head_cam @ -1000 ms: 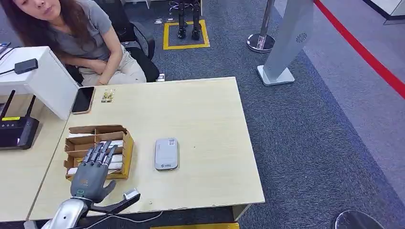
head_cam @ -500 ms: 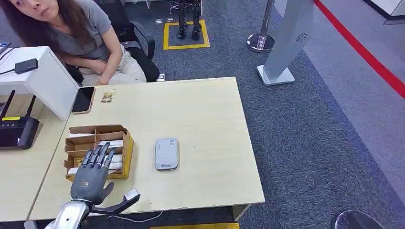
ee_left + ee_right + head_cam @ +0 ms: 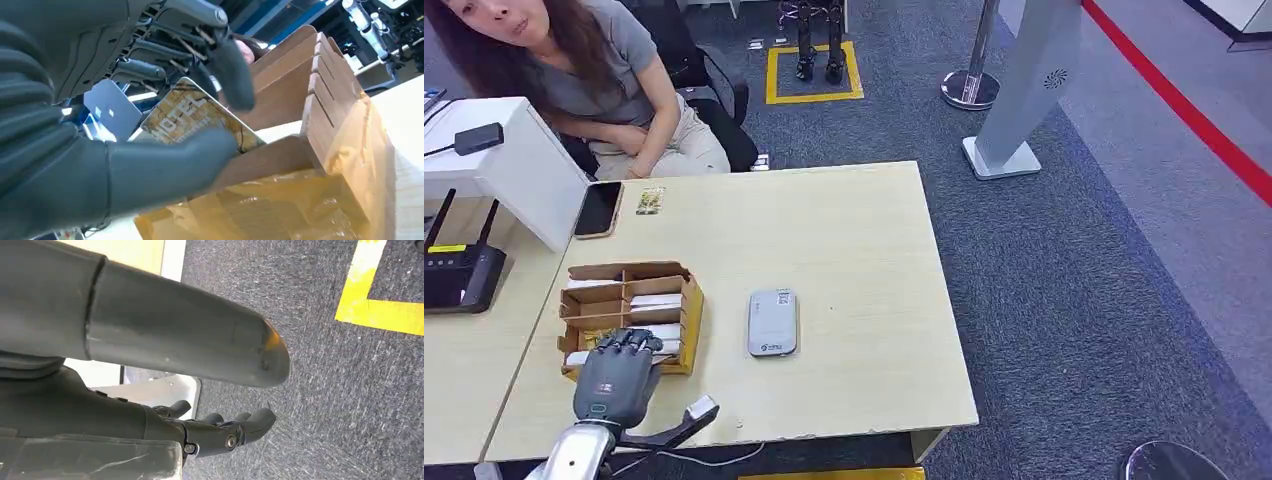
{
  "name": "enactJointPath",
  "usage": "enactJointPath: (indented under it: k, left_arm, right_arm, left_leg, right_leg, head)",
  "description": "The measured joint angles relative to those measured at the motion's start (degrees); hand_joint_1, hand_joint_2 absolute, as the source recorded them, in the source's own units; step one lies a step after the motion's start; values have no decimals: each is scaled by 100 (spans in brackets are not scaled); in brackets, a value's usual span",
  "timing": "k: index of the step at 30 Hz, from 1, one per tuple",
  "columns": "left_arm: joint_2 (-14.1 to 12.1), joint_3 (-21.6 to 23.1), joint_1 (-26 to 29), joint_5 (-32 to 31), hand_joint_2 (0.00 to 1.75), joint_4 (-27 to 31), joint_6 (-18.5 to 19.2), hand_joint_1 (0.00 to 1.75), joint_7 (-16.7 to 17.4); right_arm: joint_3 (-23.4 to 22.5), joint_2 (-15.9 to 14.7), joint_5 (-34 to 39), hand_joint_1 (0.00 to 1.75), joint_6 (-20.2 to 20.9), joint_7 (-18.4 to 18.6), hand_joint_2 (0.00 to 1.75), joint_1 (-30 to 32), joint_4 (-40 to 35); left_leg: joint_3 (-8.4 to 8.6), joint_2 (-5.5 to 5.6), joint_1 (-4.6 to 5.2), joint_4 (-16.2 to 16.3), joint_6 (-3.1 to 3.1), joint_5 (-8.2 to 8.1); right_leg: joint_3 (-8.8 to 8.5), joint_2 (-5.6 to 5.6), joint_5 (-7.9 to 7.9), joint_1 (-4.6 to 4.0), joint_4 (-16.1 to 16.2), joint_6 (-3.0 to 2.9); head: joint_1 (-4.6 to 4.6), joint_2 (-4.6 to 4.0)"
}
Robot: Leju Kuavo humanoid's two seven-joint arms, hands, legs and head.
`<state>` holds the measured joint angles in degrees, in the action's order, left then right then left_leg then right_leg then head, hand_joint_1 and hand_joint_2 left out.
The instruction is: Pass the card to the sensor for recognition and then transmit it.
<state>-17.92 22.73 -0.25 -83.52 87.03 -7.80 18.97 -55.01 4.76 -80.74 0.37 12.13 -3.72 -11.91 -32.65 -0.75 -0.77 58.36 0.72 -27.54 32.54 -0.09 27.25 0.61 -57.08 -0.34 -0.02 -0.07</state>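
Observation:
A brown cardboard box [image 3: 629, 272] with card slots stands near the table's left front corner. My left hand [image 3: 616, 380] reaches over its near side with fingers curled down into it. In the left wrist view the thumb [image 3: 165, 167] and a dark finger [image 3: 230, 75] pinch a card [image 3: 200, 112] printed "HOTEL", partly raised out of the box [image 3: 330, 90]. The grey card sensor [image 3: 772, 322] lies flat just right of the box. My right hand [image 3: 100, 415] hangs over the carpet, fingers loosely bent, holding nothing.
A person [image 3: 594, 70] sits at the far left side of the table. Near them lie a phone [image 3: 598, 208] and a small card [image 3: 650, 200]. A black router [image 3: 462, 275] and white box [image 3: 519, 165] stand on the left desk. Carpet and a grey pillar [image 3: 1024, 90] are to the right.
My left hand's fingers, stretched flat over the box before, have curled down into its near compartment and closed on a card. The sensor and box have not moved.

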Motion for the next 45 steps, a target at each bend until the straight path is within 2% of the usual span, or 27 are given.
enactJointPath:
  k: [19,22,24,26,28,30,36,41,45]
  left_arm:
    - [22,0,14,-15,175,0,15,175,11]
    - [31,-2,42,-276,175,13,-74,175,175]
    - [-11,6,83,-477,175,102,-290,175,588]
    - [-200,150,38,-490,175,251,-543,175,1268]
    - [-406,330,-45,-492,175,352,-641,175,1688]
    - [-661,571,-144,-492,175,525,-697,175,1950]
    - [-1397,992,-620,-494,175,931,-824,175,2059]
    - [-1814,1171,-921,-494,175,1143,-872,175,2059]
    - [-1994,1257,-1167,-492,175,1180,-848,175,2059]
  right_arm:
    - [-2,0,-17,0,7,20,0,1,0]
    - [-2,0,-20,0,15,35,0,1,0]
    - [-2,2,-30,0,15,39,0,5,0]
    - [-2,9,-87,0,15,39,0,4,0]
    - [-2,11,-103,0,15,39,0,2,0]
    - [-2,26,-129,0,15,39,0,2,0]
    - [0,50,-208,0,24,22,0,-3,0]
    - [11,59,-225,0,33,4,0,-10,0]
    - [48,68,-356,0,83,-6,0,-24,0]
  left_leg:
    - [0,0,0,0,0,0]
    - [1,-1,0,0,0,0]
    - [1,-1,-1,0,0,0]
    - [1,0,-1,0,0,0]
    - [2,1,-1,0,0,1]
    - [1,1,-7,0,4,3]
    - [1,1,-6,0,3,7]
    - [1,1,-5,0,6,9]
    - [1,0,-5,0,6,9]
  right_leg:
    - [-1,-1,0,0,0,0]
    - [-1,0,0,0,0,0]
    - [1,0,0,-1,0,0]
    - [2,0,0,-1,0,0]
    - [1,-1,0,-1,-1,0]
    - [1,0,0,-6,-1,-1]
    - [0,0,-3,-6,-3,-4]
    - [0,0,-5,-6,-2,-7]
    - [1,0,-5,-5,-2,-7]
  head:
    - [2,0]
    - [2,0]
    - [2,0]
    - [2,0]
    - [2,0]
    - [4,-2]
    - [2,-2]
    - [2,0]
    - [2,-2]
